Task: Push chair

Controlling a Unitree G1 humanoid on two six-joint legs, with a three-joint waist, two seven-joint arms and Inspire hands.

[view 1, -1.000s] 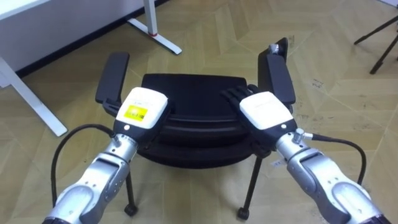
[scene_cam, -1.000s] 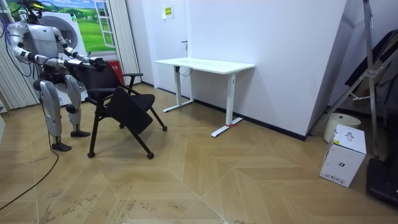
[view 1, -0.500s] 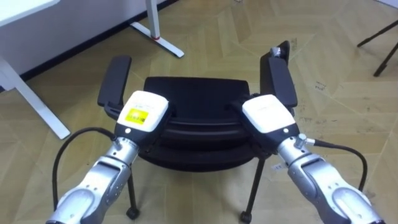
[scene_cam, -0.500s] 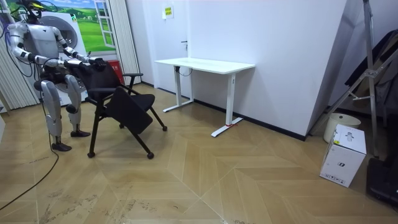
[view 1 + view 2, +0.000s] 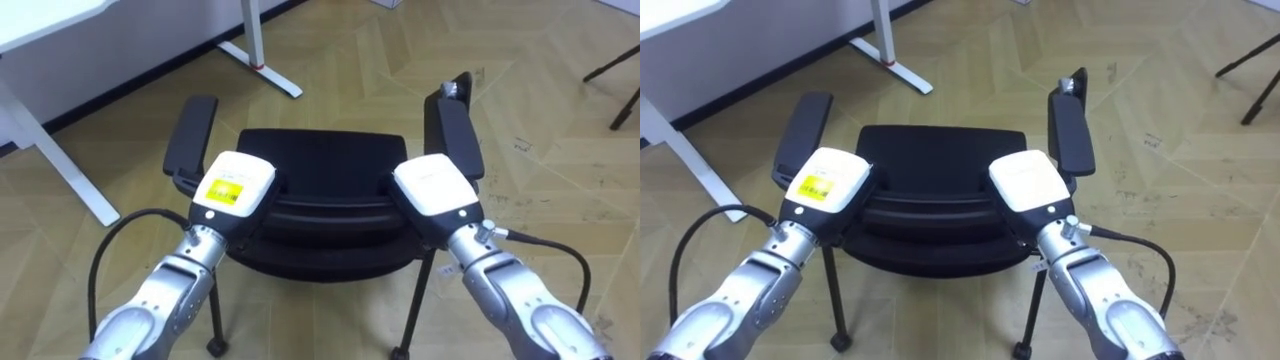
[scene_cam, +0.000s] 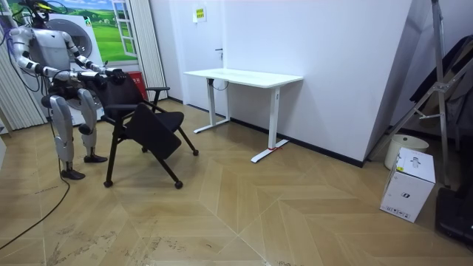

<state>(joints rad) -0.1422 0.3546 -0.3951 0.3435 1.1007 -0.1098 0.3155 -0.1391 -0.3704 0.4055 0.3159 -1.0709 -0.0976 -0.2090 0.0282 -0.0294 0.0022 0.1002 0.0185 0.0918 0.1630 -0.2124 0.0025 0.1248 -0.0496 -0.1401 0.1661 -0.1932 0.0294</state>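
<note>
Logged from the eye views, left to right. The white table (image 5: pixel 40 20) sat at the far left, its foot (image 5: pixel 272 76) reaching across the wooden floor (image 5: pixel 540 80) toward the chair (image 5: pixel 320 160). The chair stood directly in front of the robot, backrest nearest, well short of the table in the room view. The left armrest (image 5: pixel 190 135) lay just beyond the left hand (image 5: pixel 235 185), which rested on the backrest's top edge. Its fingers went over the far side, so I could not tell whether they were curled round it. The right hand (image 5: pixel 432 190) sat likewise on the right of that edge, fingers hidden too, beside the right armrest (image 5: pixel 455 135). A dark stand leg (image 5: pixel 625 60) crossed the far right corner. Risks as I judged them: contact is high on the backrest, so a hard shove could tip the chair forward rather than roll it. Uneven pressure between the hands could swing it left into the table's foot. If the hands only rest there, they could slip off.
</note>
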